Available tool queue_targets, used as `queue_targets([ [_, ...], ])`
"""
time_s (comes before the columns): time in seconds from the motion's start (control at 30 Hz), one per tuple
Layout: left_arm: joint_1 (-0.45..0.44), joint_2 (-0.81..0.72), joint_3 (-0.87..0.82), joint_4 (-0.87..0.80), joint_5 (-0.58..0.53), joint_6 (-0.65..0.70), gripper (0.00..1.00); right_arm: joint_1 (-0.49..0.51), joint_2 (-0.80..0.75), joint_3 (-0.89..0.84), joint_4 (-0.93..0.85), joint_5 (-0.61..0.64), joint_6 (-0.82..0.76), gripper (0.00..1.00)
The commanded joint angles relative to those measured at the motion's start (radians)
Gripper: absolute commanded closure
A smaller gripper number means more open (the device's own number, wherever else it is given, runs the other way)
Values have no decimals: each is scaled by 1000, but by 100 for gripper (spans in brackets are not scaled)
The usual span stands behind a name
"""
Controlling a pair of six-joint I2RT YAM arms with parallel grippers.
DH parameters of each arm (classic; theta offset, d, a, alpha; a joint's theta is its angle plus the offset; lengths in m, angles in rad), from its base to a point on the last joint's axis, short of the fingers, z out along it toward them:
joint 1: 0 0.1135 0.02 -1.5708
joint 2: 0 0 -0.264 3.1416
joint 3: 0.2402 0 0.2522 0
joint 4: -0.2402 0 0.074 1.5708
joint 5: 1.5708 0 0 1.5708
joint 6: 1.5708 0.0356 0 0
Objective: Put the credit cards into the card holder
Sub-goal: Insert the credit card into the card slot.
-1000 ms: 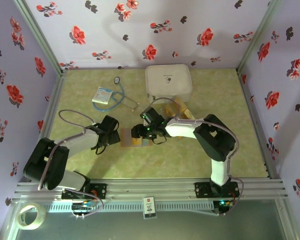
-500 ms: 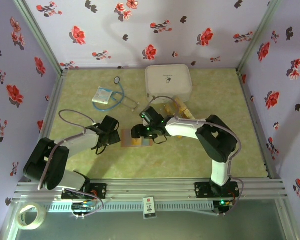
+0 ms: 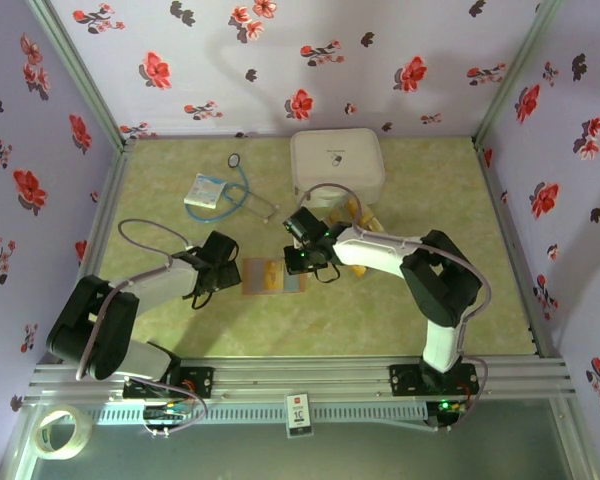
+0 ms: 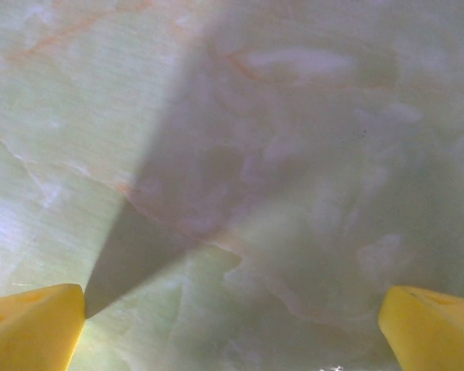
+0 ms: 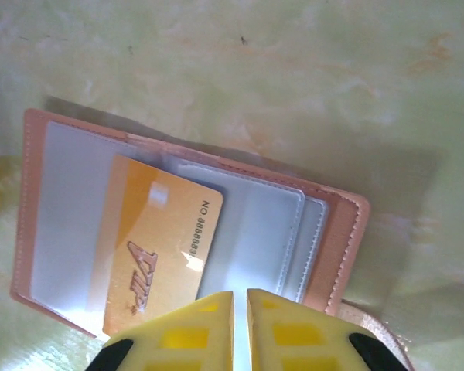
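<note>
Right hand [image 5: 240,300] pinched closed over card holder [image 5: 339,232] edge, green tabletop [image 5: 294,77] beyond

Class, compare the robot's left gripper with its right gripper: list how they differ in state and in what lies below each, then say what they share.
The left gripper stands wide open. The right gripper is shut, its fingers almost touching, with nothing seen between them. The left gripper hangs over bare table. The right gripper hangs over the open card holder, where a golden card sits in a pocket. Both grippers have yellow fingers.
</note>
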Motion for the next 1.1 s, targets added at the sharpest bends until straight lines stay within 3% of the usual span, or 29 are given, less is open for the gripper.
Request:
queue_targets([
  [0.0,-18,62,-12,137,105,28,0,2,32,33,-46,27,-23,89],
  [1.07,-54,121,0,186,134,23,0,72,162,142,24,-60,42,90],
])
